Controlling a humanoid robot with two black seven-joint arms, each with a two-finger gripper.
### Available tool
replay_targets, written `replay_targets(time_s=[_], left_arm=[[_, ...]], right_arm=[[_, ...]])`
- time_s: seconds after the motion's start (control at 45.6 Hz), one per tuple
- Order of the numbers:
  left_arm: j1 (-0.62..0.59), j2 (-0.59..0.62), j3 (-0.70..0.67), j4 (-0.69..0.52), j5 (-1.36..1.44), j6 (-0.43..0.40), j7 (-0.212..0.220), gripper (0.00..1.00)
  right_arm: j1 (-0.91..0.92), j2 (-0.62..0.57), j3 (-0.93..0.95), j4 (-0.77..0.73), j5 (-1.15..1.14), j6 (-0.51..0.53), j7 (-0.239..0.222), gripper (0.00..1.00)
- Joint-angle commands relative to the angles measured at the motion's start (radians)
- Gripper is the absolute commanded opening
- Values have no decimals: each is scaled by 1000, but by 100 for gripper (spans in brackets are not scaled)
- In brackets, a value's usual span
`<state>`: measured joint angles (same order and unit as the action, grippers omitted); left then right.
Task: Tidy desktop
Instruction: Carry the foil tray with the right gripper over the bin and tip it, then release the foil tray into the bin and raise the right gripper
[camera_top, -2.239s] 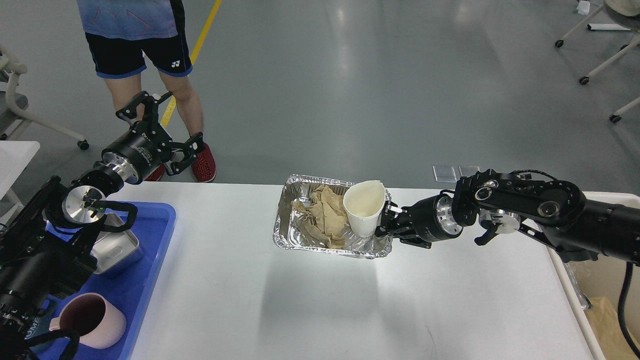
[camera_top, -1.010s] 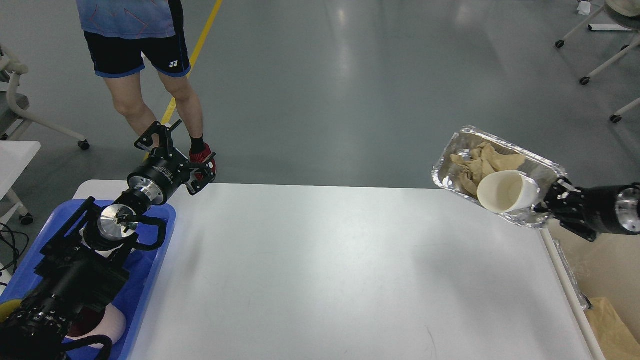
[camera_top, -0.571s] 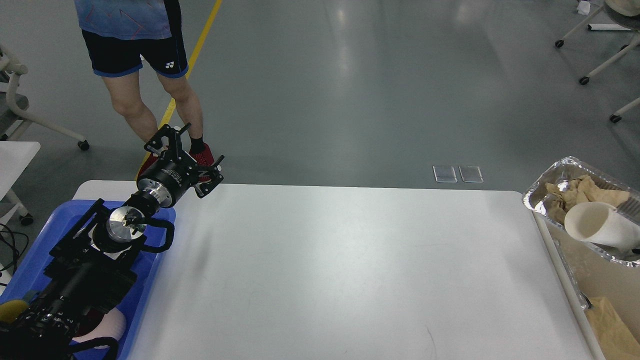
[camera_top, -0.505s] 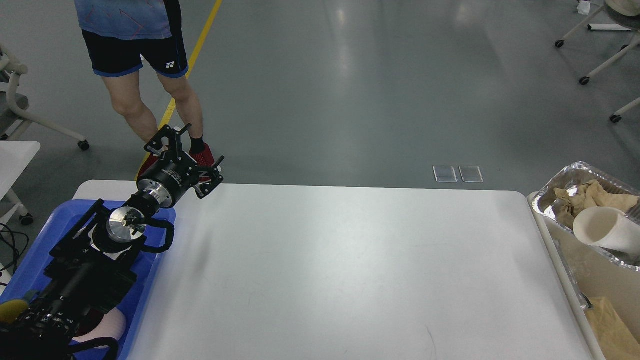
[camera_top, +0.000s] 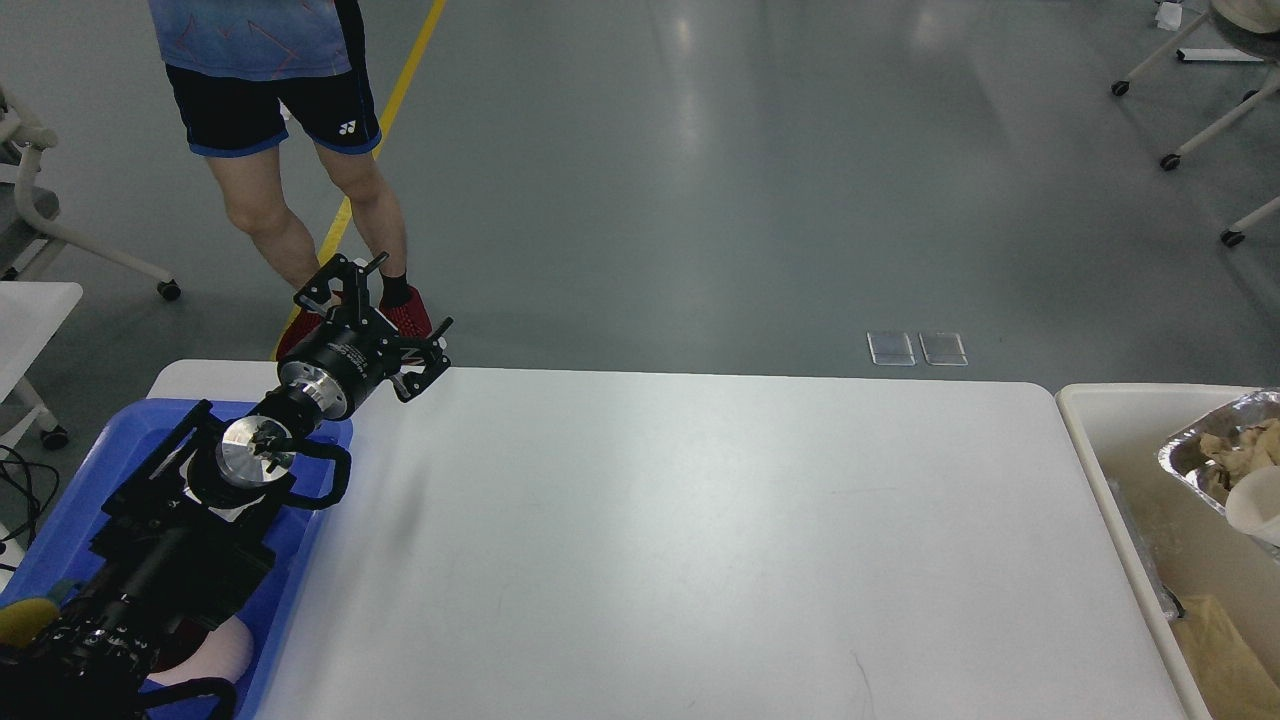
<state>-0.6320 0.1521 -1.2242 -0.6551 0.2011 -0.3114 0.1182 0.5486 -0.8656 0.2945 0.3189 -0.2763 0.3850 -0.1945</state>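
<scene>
Desktop (camera_top: 700, 540) surface fills mid-view, long axis running left-right, bare. Step in hand, I judge: dumping the foil tray (camera_top: 1225, 450) with paper cup (camera_top: 1258, 508) over the beige bin (camera_top: 1120, 440) at its right end. Right hand out of view. Left hand (camera_top: 385, 322), fingers spread and empty, hovers at its far-left corner above the blue tray (camera_top: 330, 440). Next: release, retract.

Matte white desktop (camera_top: 700, 540), crinkled foil tray (camera_top: 1215, 450)

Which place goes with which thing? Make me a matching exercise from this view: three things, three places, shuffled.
Things:
1. foil tray
2. blue tray
3. left gripper

Places:
A. at the desktop's left edge
B. raised over the desktop's far left corner
C. over the beige bin, right of the desktop

Pairs: 1-C, 2-A, 3-B
</scene>
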Motion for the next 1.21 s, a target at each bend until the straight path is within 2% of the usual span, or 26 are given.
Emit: replay_targets(time_s=[0.0,0.088,0.373,0.439,0.527,0.593,0.724,1.075,1.185], left_arm=[[0,1,0,0,0,0,0,97],[0,3,0,0,1,0,1,97],[0,7,0,0,0,3,1,97],[-2,7,0,0,0,27,-2,97],[-6,9,-1,0,1,92,-9,97],[-8,14,-1,0,1,109,-9,97],[-9,17,-1,-1,0,107,-9,97],[-5,27,-3,-12,-2,103,-8,97],[-3,29,-3,-12,-2,72,-2,97]], right_arm=[[-15,71,40,-121,0,-14,0,90],[-22,100,57,-165,0,-17,0,100],[-24,111,64,-170,0,-17,0,100],[-16,112,80,-170,0,-17,0,100],[10,108,156,-172,0,-17,0,100],[51,108,250,-172,0,-17,0,100],[93,122,402,-162,0,-17,0,100],[244,293,627,-158,0,-17,1,100],[278,350,670,-158,0,-15,10,100]])
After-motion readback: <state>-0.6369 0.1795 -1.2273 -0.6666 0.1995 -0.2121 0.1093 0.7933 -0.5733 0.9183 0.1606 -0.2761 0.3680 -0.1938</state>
